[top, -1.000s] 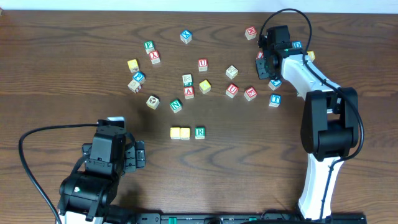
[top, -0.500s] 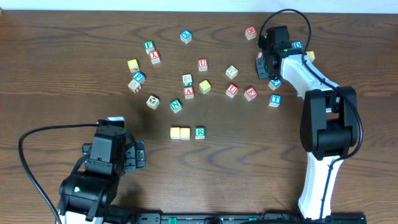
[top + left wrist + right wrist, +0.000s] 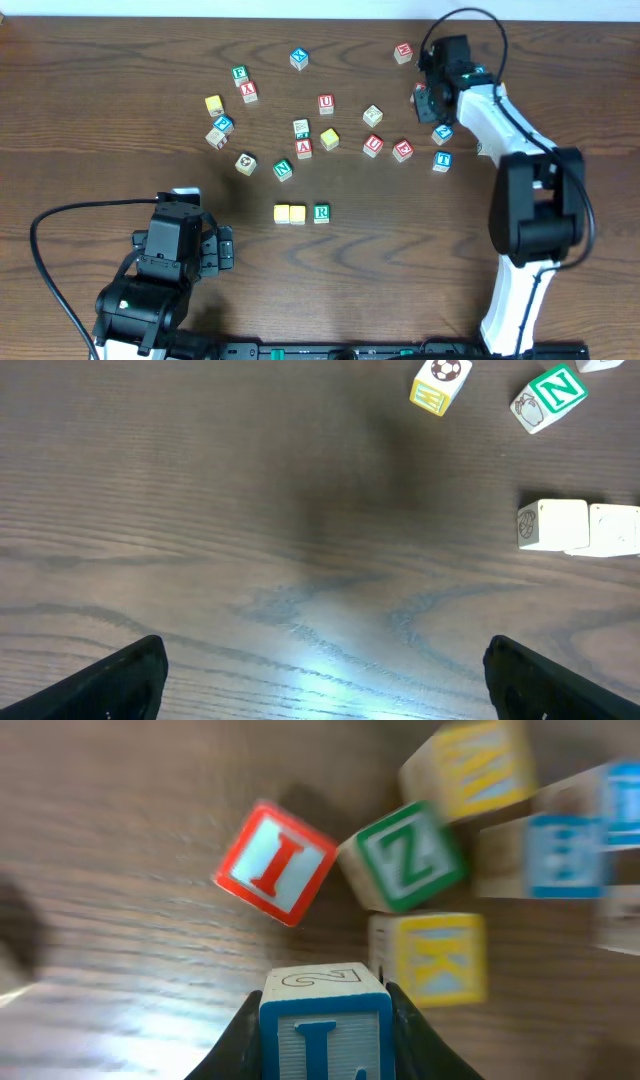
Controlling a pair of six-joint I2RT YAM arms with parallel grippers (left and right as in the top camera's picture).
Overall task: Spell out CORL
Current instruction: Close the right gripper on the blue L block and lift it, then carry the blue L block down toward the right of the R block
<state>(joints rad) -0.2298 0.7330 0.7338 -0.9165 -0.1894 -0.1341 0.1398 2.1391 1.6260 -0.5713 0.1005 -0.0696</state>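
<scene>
The blue L cube (image 3: 327,1035) is pinched tight in the right gripper (image 3: 325,1010), seemingly lifted over the scattered blocks (image 3: 372,144). The free spot is just right of the green R cube (image 3: 321,212), past the two yellow cubes (image 3: 289,213), so it's basewards and to the left. The left gripper (image 3: 328,685) is parked nearer, spread wide and empty. Since a second ago only the right arm (image 3: 500,120) has been shifted a bit.

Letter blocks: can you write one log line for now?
right gripper: shut on L cube | left gripper: open, empty | row: yellow cubes, R cube
</scene>
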